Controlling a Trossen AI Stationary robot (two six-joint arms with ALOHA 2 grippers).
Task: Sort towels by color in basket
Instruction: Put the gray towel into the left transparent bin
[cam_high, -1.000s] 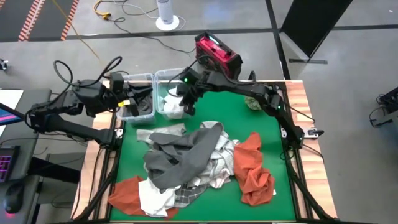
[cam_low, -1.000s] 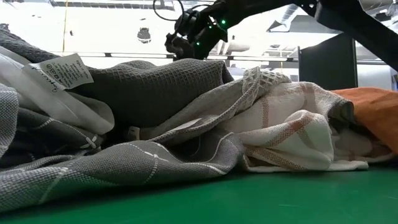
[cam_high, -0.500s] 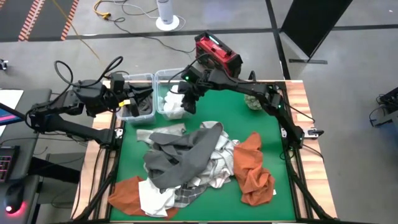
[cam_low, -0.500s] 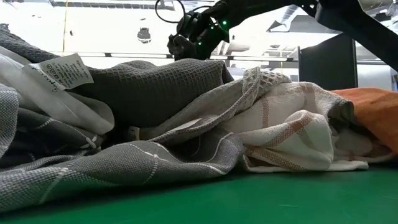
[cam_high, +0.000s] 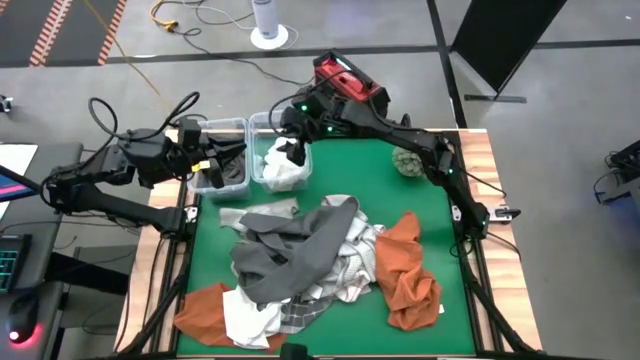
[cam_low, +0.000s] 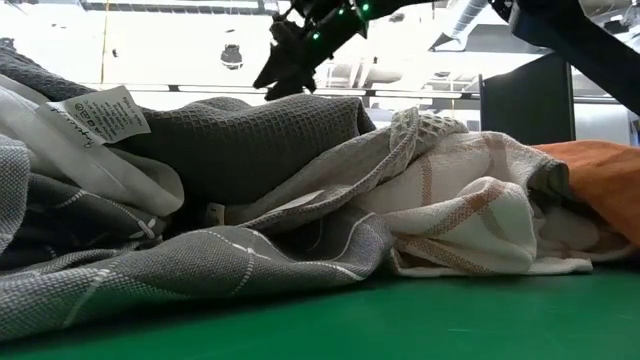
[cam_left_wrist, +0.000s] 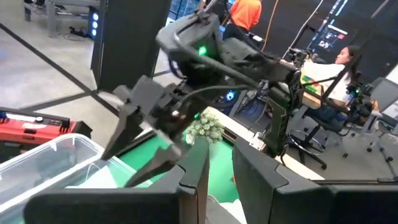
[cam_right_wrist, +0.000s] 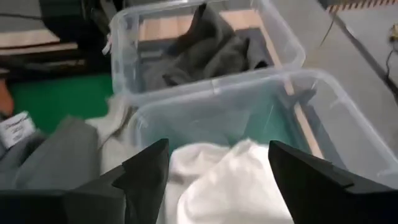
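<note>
Two clear bins stand at the table's far left. The left bin (cam_high: 222, 125) holds a dark grey towel (cam_right_wrist: 211, 50). A white towel (cam_high: 283, 168) lies in the right bin (cam_right_wrist: 298, 93). My right gripper (cam_right_wrist: 217, 149) hangs open just above that white towel, touching nothing. High over the left bin my left gripper (cam_high: 212, 163) waits, its fingers a narrow gap apart and empty. Several towels lie heaped mid-table: dark grey (cam_high: 290, 255), rust-orange (cam_high: 405, 265), white (cam_high: 245, 320) and checked (cam_high: 345, 270).
A round green spiky ball (cam_high: 406, 160) sits at the far right of the green mat. A red device (cam_high: 350, 85) stands just beyond the far edge. Bare mat shows between the bins and the pile and along the right side.
My right gripper has opened and let go of the white towel, which now lies spread in the right bin. The gripper has risen and drawn a little toward the far edge.
</note>
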